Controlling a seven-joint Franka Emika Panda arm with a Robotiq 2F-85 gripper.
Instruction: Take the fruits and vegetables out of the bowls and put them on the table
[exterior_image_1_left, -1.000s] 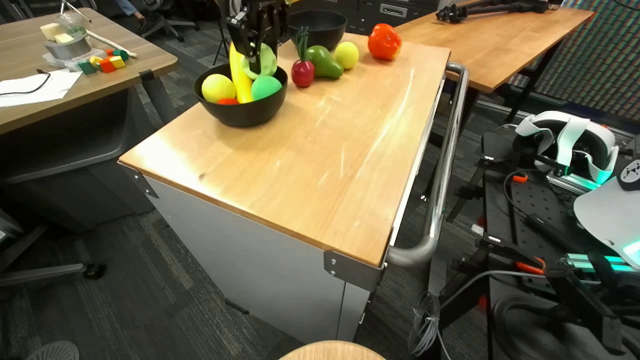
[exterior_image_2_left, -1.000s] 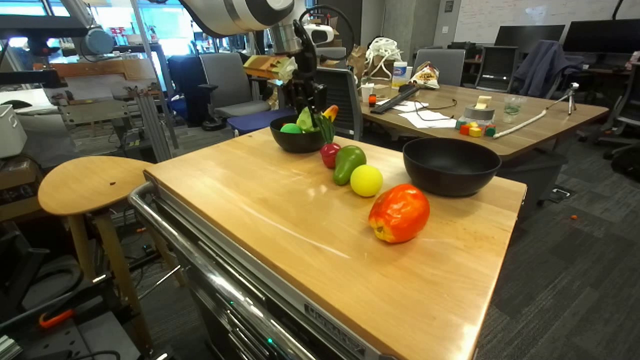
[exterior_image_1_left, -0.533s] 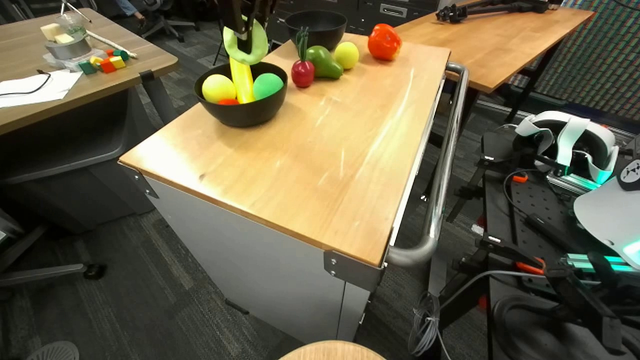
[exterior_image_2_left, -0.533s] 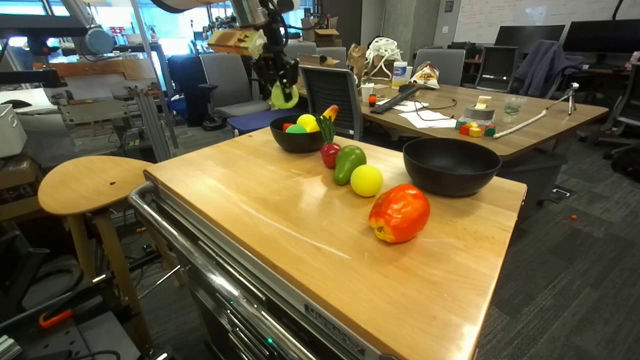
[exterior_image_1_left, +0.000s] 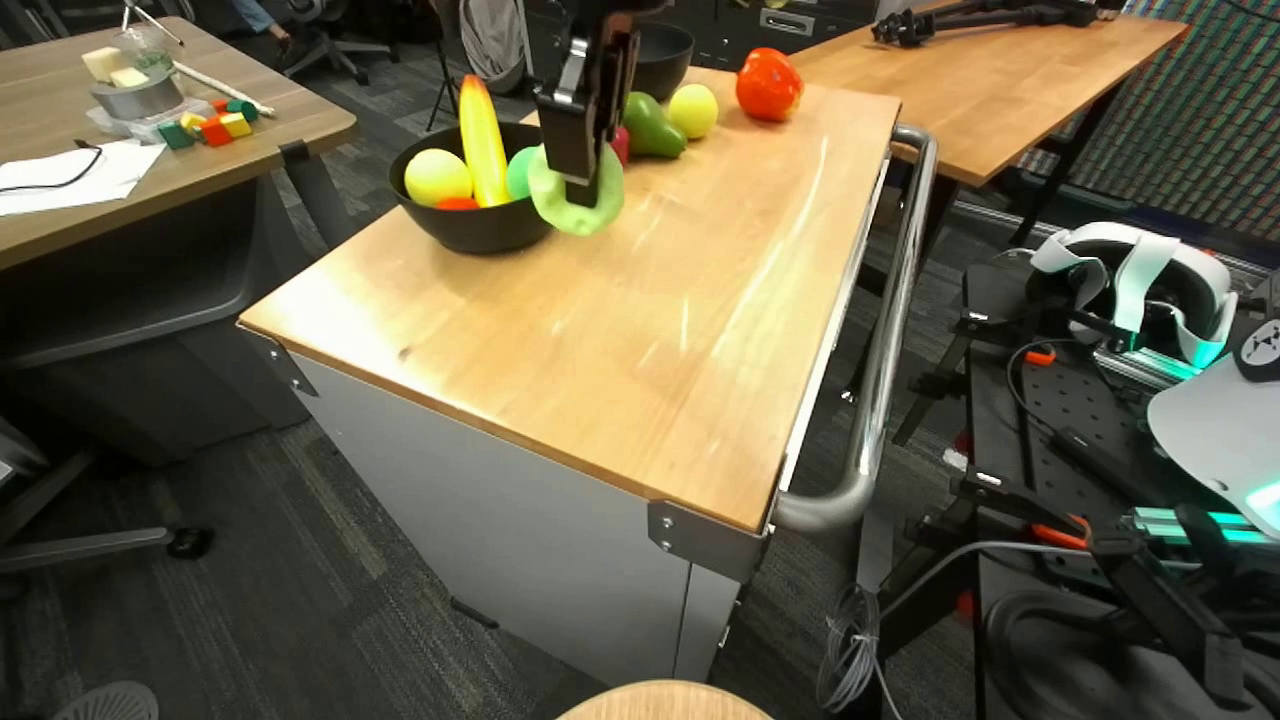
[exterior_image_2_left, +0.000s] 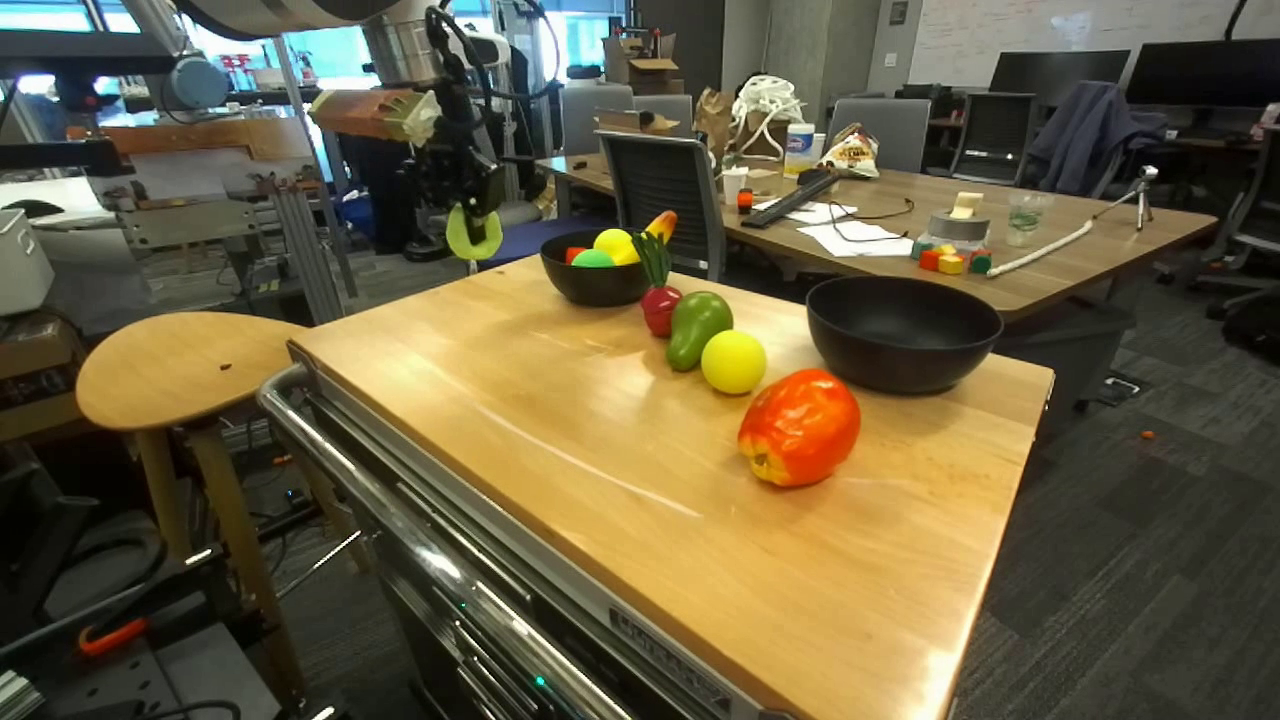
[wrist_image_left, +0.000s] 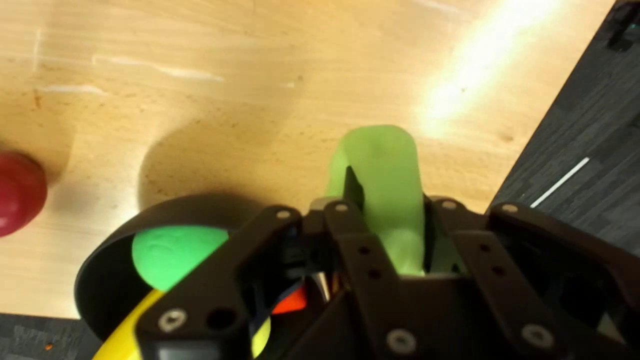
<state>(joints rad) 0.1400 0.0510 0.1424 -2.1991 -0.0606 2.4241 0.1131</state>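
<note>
Currently gripping the pale-green piece (wrist_image_left: 384, 155) in the pincer (wrist_image_left: 390, 197), above the bench (exterior_image_1_left: 600, 350) beside the filled bowl (exterior_image_1_left: 472, 229). Could clip it if lowered askew; being rounded, could roll if released high.

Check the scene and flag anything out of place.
A small orange bit lies on the carpet past the table in an exterior view, odd because it looks dropped, though it's too small to identify.

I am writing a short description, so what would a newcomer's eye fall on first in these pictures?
Probably the gripper, holding a pale green piece in the air beside the bowl of fruit. Then perhaps the big orange-red fruit on the table, and the long yellow fruit sticking up out of that bowl.
</note>
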